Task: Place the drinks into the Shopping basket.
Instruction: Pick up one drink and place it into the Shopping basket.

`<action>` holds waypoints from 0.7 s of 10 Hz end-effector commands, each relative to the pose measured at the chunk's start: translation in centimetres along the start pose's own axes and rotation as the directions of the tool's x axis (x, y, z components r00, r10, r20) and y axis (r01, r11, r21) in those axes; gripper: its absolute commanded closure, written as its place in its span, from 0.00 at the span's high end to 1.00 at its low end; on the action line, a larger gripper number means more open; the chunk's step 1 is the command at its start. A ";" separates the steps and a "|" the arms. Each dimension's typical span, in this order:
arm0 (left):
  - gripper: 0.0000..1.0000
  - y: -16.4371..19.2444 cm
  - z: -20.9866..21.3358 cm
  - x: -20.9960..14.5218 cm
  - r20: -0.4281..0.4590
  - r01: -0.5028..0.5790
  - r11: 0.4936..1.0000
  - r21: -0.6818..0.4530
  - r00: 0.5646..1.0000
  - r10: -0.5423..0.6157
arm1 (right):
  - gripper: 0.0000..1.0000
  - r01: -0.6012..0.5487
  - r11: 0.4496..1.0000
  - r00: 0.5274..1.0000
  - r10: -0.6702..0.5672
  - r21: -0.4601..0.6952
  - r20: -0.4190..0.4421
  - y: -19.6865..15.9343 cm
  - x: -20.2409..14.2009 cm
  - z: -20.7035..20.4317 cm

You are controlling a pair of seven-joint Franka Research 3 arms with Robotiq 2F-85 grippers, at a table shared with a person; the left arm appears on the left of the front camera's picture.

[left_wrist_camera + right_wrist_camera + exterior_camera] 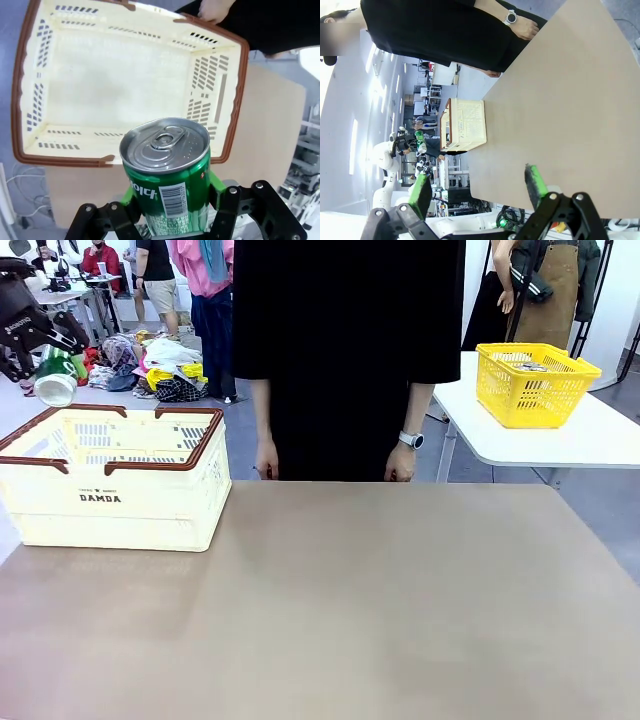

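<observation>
- We find the Shopping basket [150, 515] standing on the brown table [400, 600] on the robot's left. In the left wrist view its cream floor lies bare.
- A yellow mesh basket [535, 390] sits on a separate white table [600, 440]. We cannot make out its contents.
- The left gripper [167, 200] is clamped on the green can [167, 170], with the green pads against its sides. The can is raised above the Shopping basket, silver top facing the wrist camera.
- The right gripper [477, 186] is spread wide over the brown table, gripping nothing.
</observation>
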State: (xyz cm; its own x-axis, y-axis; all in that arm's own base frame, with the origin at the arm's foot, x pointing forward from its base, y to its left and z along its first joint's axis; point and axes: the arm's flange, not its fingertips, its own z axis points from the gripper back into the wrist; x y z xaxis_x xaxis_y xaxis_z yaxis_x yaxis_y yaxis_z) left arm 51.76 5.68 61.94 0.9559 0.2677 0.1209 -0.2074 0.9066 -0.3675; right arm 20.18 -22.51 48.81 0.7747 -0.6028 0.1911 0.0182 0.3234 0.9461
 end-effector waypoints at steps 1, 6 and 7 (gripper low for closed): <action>0.00 -1.0 -0.4 -0.5 -0.034 0.038 0.998 0.040 0.999 -0.037 | 1.00 -0.029 0.999 1.000 0.028 0.028 0.011 0.2 0.3 0.0; 0.00 -3.2 -6.8 3.4 -0.133 0.217 0.975 0.049 0.969 -0.209 | 1.00 -0.029 0.999 1.000 0.028 0.028 0.011 0.2 0.3 0.0; 0.00 -3.1 -8.7 4.0 -0.110 0.249 0.966 0.077 0.965 -0.240 | 1.00 -0.029 0.999 1.000 0.028 0.028 0.011 0.2 0.3 0.0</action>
State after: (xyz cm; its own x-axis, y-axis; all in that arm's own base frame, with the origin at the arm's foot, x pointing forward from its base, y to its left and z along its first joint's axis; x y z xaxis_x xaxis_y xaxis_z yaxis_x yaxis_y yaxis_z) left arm 56.25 0.84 55.84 0.9953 0.0718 0.0649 -0.0493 0.9533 -0.2981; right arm 20.18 -22.50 48.82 0.7749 -0.6023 0.1919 0.0174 0.3238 0.9460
